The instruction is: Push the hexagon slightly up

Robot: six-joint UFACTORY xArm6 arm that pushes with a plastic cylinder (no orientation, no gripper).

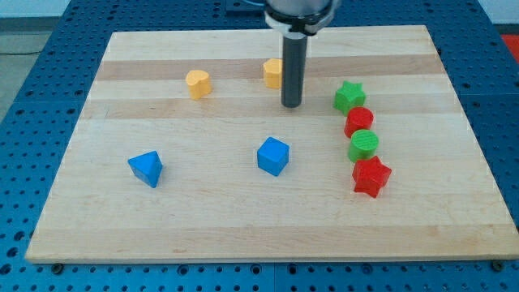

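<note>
The yellow hexagon (pixel 272 72) sits near the view's top middle, partly hidden behind my rod. My tip (pixel 291 105) rests on the board just to the right of and below the hexagon, close to it; I cannot tell if they touch. A yellow heart-like block (pixel 198 83) lies to the hexagon's left. A blue cube (pixel 273 156) lies below my tip.
A blue triangular block (pixel 147 168) lies at the lower left. At the right a column runs downward: green star (pixel 349 96), red round block (pixel 358 122), green round block (pixel 364 146), red star (pixel 371 176). The wooden board (pixel 243 235) ends at blue pegboard.
</note>
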